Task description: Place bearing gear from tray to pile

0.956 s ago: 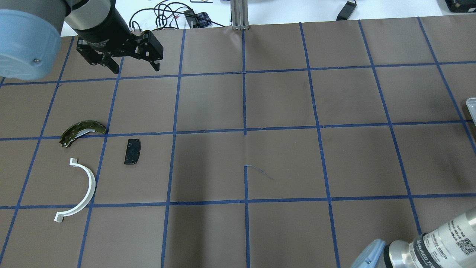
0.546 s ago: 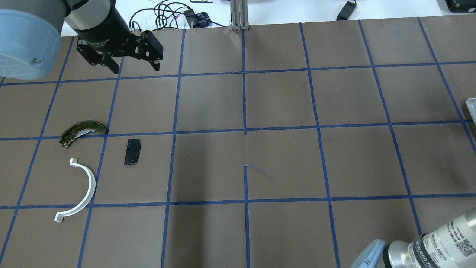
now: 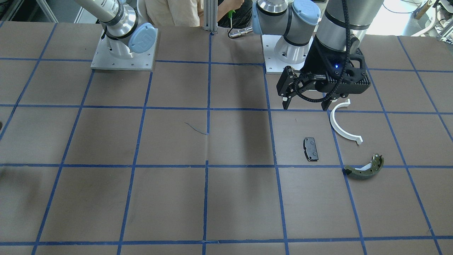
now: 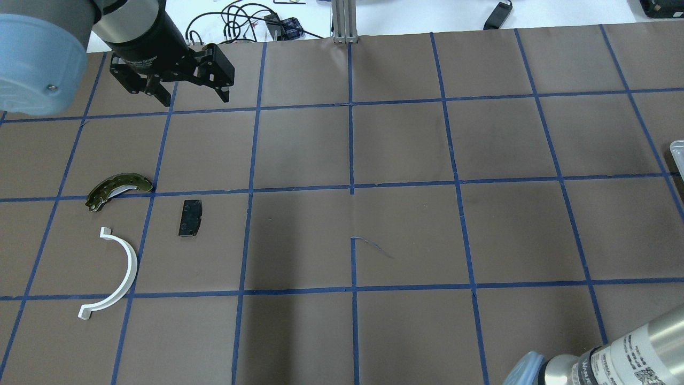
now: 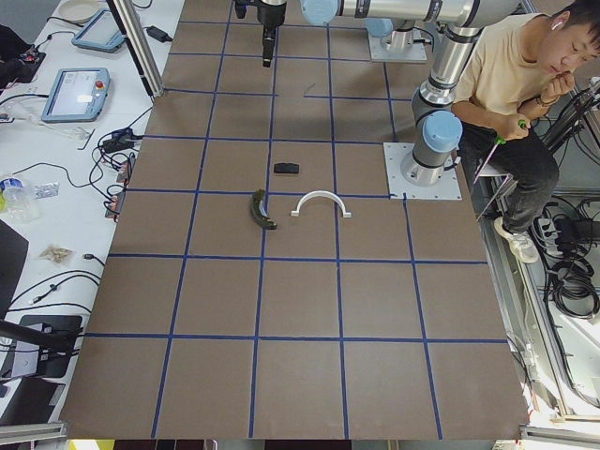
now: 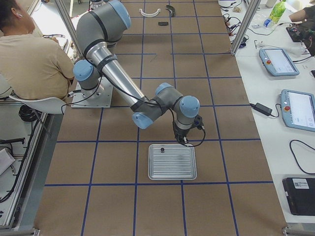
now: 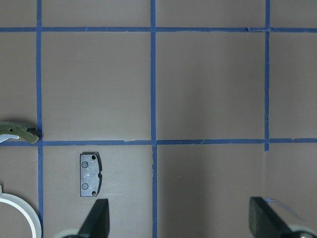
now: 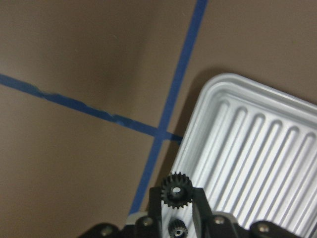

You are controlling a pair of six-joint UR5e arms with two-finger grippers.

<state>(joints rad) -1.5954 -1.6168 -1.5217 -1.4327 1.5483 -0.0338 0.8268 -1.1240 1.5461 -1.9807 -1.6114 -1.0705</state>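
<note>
My right gripper [image 8: 177, 199] is shut on a small black bearing gear [image 8: 176, 190] and holds it over the corner of the ribbed metal tray [image 8: 257, 148]. In the exterior right view the gripper [image 6: 183, 141] hangs at the tray's [image 6: 172, 167] far edge. The pile lies on the left: a black pad [image 4: 190, 217], a white half-ring [image 4: 127, 267] and an olive brake shoe [image 4: 118, 187]. My left gripper [image 4: 194, 100] is open and empty, high beyond the pile. It looks down on the pad [image 7: 90, 174].
Brown paper with a blue tape grid covers the table. A small dark spot [image 6: 163, 149] sits on the tray's corner, too small to tell. A person [image 6: 29, 54] sits behind the robot bases. Cables and tablets lie off the table's far edge.
The right arm's wrist has slid towards the lower left of the overhead view. The left arm and the pile have not moved.
</note>
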